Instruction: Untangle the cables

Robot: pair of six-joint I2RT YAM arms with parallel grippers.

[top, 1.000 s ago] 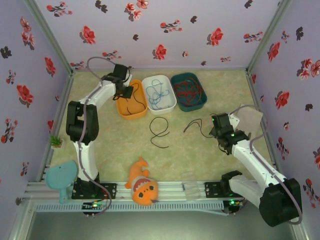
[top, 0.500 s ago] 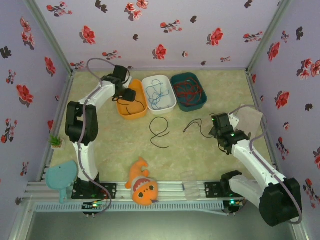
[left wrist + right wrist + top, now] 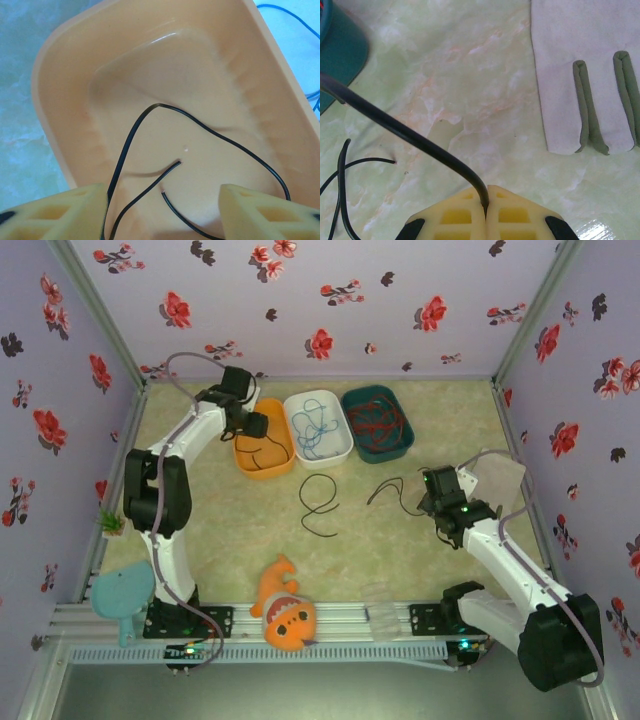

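My left gripper hangs open over the orange bin, and a black cable lies loose on the bin floor between and below its fingers. A light blue cable is coiled in the white bin. The red cable fills the teal bin. My right gripper is shut low over the table on one end of a black cable, pinched at its fingertips. Another black cable lies looped on the table at the centre.
A grey-white glove lies just right of my right gripper. An orange fish plush sits at the near edge, with a teal scoop and a small plant at the left. Flowered walls enclose the table.
My left gripper has opened and let the black cable drop into the orange bin; its elbow swung left. The right arm has stayed still.
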